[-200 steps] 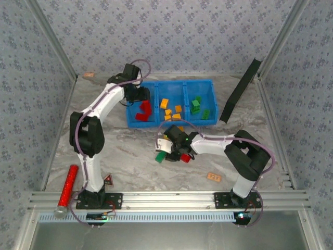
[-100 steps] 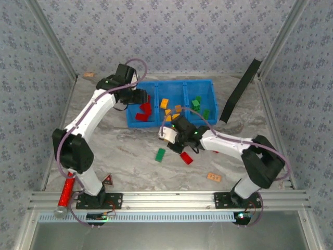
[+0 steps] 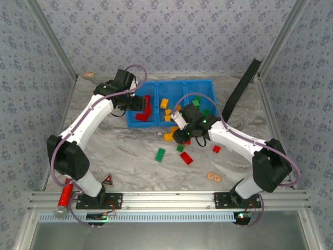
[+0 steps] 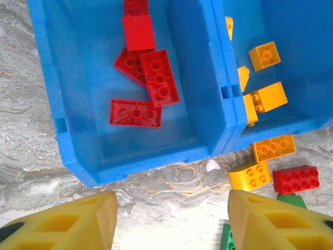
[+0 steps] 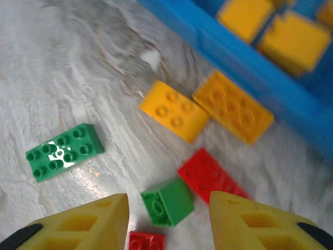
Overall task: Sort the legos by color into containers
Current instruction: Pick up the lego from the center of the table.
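Left end effector fingers (image 4: 67, 224): cut by the lower edge of the left wrist view.
Topmost red brick (image 4: 135, 6): cut by the upper edge, in the left compartment.
Green brick (image 4: 224, 240): at the lower edge, partly behind the right-hand finger; shape unclear.
Blue tray (image 4: 49, 78): cut by the upper and right edges.
Small red brick (image 5: 147, 242): cut by the lower edge of the right wrist view.
Yellow bricks in tray (image 5: 291, 41): upper right, blurred, studs unreadable.
Red cylinder (image 3: 64, 197): lower left of the overhead view, upper end behind the left arm.
Right end effector (image 3: 183, 136): overhead view, jaws too small to tell.
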`<state>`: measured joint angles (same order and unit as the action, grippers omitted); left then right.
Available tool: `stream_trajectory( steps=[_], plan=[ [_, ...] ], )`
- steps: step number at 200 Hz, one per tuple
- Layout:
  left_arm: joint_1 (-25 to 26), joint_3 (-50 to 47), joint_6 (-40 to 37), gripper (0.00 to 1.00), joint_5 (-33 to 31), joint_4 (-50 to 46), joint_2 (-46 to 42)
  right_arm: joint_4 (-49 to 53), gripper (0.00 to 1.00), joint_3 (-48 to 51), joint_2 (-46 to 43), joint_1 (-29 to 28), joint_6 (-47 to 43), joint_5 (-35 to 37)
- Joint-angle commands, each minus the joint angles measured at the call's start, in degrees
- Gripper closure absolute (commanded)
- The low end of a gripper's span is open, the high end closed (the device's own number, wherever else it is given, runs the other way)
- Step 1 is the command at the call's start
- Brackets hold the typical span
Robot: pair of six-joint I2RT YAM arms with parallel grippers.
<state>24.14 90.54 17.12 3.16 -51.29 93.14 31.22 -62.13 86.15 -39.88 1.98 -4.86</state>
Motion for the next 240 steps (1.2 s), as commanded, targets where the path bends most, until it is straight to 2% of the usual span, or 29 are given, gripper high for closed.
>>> stream_trajectory(
  steps=[1, 33, 67, 107, 157, 192, 240],
  plan=[
    [0.1, 1.5, -1.3, 0.42, -0.3, -1.8, -0.6, 7.0, 0.51, -0.1, 0.2, -0.8, 20.1, 2.9],
    [0.1, 2.1, -1.2, 0.41, -0.1, -1.6, -0.2, 3.7, 0.42, 1.7, 1.1, -6.2, 39.0, 7.3],
    [0.1, 0.7, -1.6, 0.39, 0.3, -0.1, -1.7, 4.2, 0.37, 0.3, 6.4, -9.7, 49.3, 13.7],
    [-0.4, -1.2, -3.0, 0.37, 0.4, 0.8, -4.8, 5.1, 0.34, 0.3, 10.0, -10.2, 53.8, 17.4],
    [-1.3, -3.6, -3.2, 0.35, 1.7, 2.6, -6.5, 5.9, 0.34, -2.4, 14.9, -9.8, 52.9, 18.3],
    [-1.3, -4.5, -3.5, 0.35, 1.7, 2.5, -7.6, 4.1, 0.42, -2.5, 16.8, -9.0, 51.2, 18.5],
    [-0.4, -7.0, -4.0, 0.34, 1.4, 2.1, -10.4, 3.4, 0.7, -2.3, 16.4, -8.8, 46.8, 19.6]
  ],
)
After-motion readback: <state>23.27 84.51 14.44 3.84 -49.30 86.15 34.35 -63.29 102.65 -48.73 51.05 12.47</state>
